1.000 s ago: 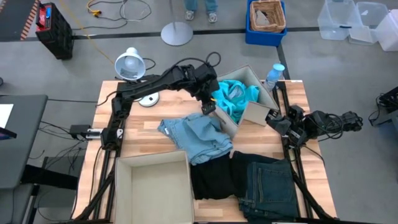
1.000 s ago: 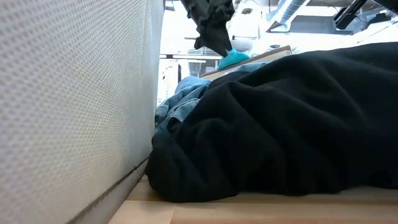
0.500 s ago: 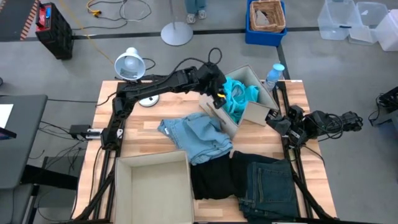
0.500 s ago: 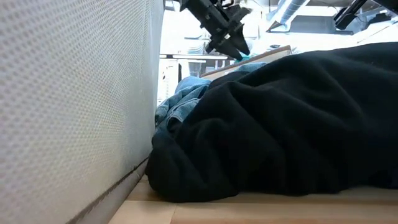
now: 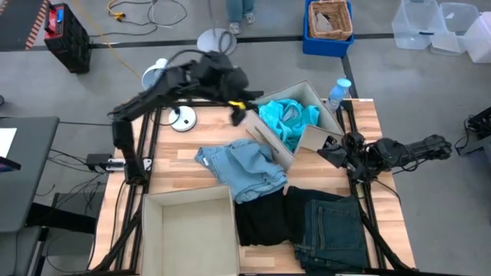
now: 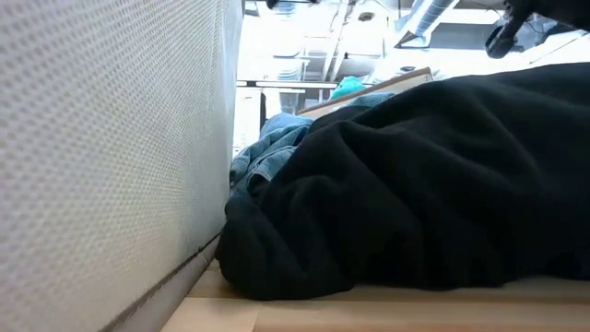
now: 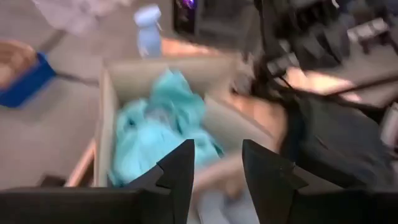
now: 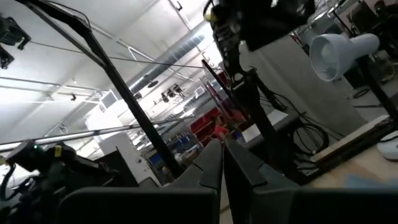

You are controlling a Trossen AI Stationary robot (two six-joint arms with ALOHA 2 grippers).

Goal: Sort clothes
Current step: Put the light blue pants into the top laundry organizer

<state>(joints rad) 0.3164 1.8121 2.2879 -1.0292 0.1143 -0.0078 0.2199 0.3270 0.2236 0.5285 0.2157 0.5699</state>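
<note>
Since the turquoise top already lies bundled inside the tilted cardboard box at the far side of the bench, the left claw has nothing in it: it hangs above the bench just beside that box's near-left wall, its fingers spread with an empty gap between them, and its wrist camera looks down on the top in the box. Nearer the front at the left stands a second, empty cardboard box (presumably waiting for another kind of garment). Beside it toward the middle, the light blue denim piece lies crumpled flat on the wood, touching the tilted box's lower wall, and I judge it the most likely next pick for the left arm. Just in front of it the black garment spreads over the bench top, filling most of the low view, and the dark blue-green jeans lie against its right side. At the right edge of the bench the right claw waits next to the tilted box's flap, its fingers pressed together on nothing. So one garment seems sorted and three remain.
</note>
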